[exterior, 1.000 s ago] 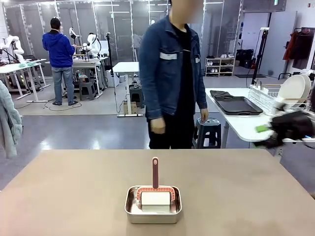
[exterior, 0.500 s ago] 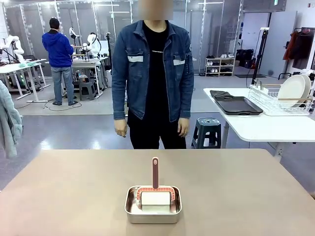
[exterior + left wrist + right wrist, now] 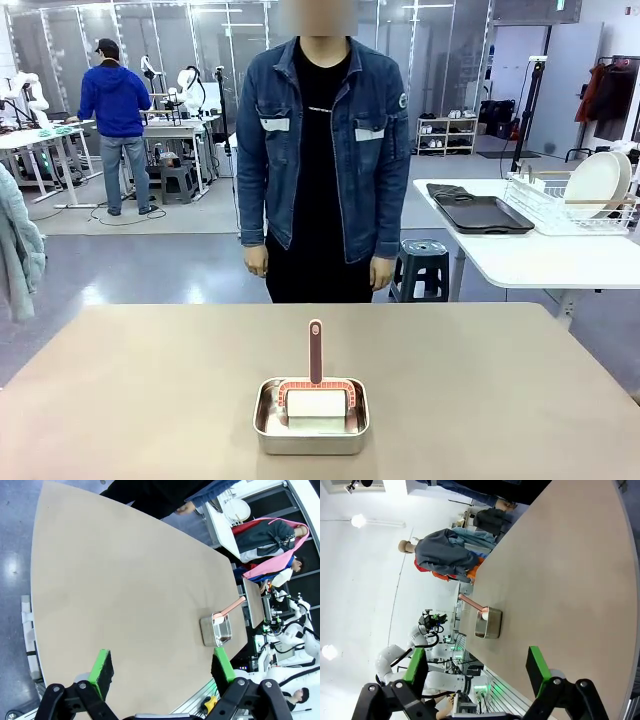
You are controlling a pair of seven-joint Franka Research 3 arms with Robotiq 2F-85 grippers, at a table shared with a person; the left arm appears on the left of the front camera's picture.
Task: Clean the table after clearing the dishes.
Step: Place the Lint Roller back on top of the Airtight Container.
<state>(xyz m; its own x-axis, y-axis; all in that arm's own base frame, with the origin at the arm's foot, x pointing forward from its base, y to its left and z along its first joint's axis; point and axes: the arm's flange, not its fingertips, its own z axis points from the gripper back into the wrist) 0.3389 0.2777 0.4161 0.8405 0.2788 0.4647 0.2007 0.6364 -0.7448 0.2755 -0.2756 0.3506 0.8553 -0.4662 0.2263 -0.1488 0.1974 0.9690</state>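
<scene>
We begin with the table [image 3: 150, 390], the widest item: a flat, matte beige top, stiff and fixed, bare across most of its area. We judge that it will offer moderate friction to a wiping tool and needs no hold of its own.

The dishes have left this surface. On the white side table [image 3: 520, 262] to the right, beyond the far edge, a dark tray [image 3: 480, 213] lies flat and a white plate [image 3: 597, 182] stands on edge in a wire rack [image 3: 560, 205]. We judge the clearing step complete and the wiping step not yet begun.

A person [image 3: 320, 150] stands at the far side, arms hanging, hands apart from the table.

Near the robot's edge, at the middle, sits a small steel pan [image 3: 311, 432]. In it rests a brush [image 3: 316, 395] with a white pad, a reddish frame, and a handle [image 3: 316, 350] rising upright above the rim. We judge the brush light and rigid, the pad soft. The handle is the correct grasp point: slim, exposed, clear of the pan walls. The pan is light and smooth; it may slide if the brush drags against it.

The left gripper [image 3: 162, 672] hangs over the table with jaws fully spread, holding nothing. The right gripper [image 3: 477, 670] is likewise spread wide and empty, well apart from the pan.
</scene>
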